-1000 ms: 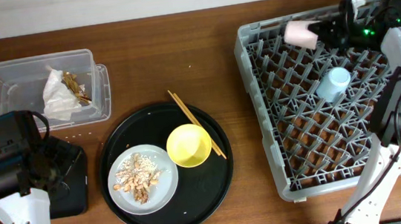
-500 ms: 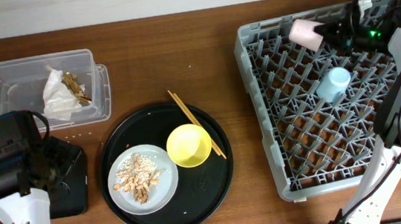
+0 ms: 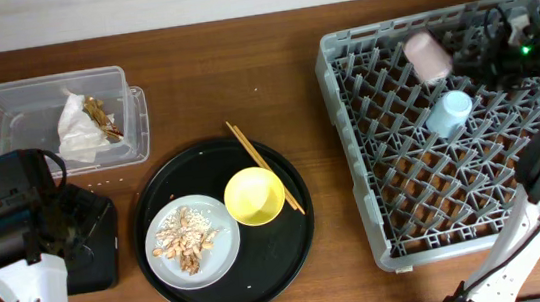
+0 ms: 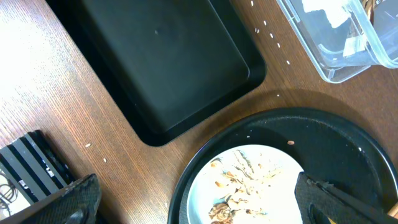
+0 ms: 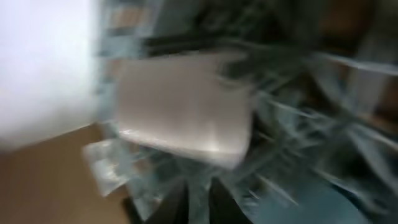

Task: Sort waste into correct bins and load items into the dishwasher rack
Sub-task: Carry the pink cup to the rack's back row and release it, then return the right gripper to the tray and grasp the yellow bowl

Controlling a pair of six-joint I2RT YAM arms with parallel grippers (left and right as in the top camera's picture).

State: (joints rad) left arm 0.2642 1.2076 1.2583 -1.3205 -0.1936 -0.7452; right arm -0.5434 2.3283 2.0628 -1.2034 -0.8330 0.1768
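Note:
The pink cup lies on its side at the far edge of the grey dishwasher rack, blurred. My right gripper is at its right end, fingers close together on its rim; the right wrist view shows the cup blurred just above the dark fingers. The light-blue cup stands in the rack. My left gripper is open and empty over the shallow black rectangular tray. The yellow bowl and chopsticks lie on the round black tray.
The clear tub at the far left holds the white napkin and brown wrapper. The shallow black rectangular tray lies beside the round tray, partly under my left arm. Small crumbs dot the wood near the tub.
My right gripper has moved right along the rack's far edge, and the pink cup has moved right and slightly nearer with it. The left arm has not moved.

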